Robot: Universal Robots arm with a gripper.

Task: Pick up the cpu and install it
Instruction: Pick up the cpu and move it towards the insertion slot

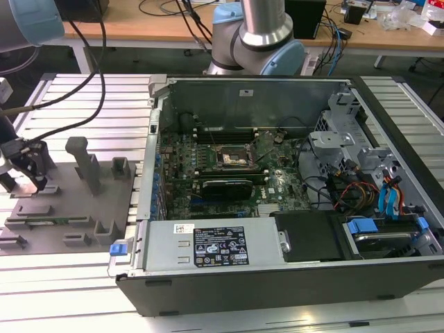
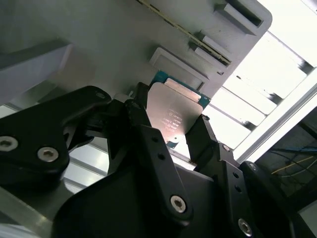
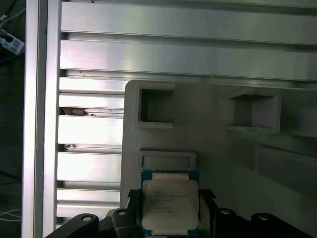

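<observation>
The cpu (image 3: 170, 206) is a small square chip with a pale silver top and a blue-green rim. It sits between the two black fingers of my gripper (image 3: 170, 218), which is shut on its opposite edges. In the second wrist view the cpu (image 2: 173, 111) is tilted just over the grey tray (image 2: 124, 34), with one finger (image 2: 143, 124) on each side. In the exterior view my gripper (image 1: 31, 179) hangs low over the grey tray (image 1: 69, 229) at the exterior view's left. The black socket frame (image 1: 234, 159) lies on the motherboard inside the open computer case (image 1: 277, 284).
Upright grey blocks (image 1: 82, 163) stand on the tray close to the gripper. The tray has empty square recesses (image 3: 156, 106). The case wall (image 1: 154, 139) rises between tray and motherboard. Ribbed aluminium table slats (image 3: 89, 163) lie around the tray. Cables (image 1: 90, 69) hang from the arm.
</observation>
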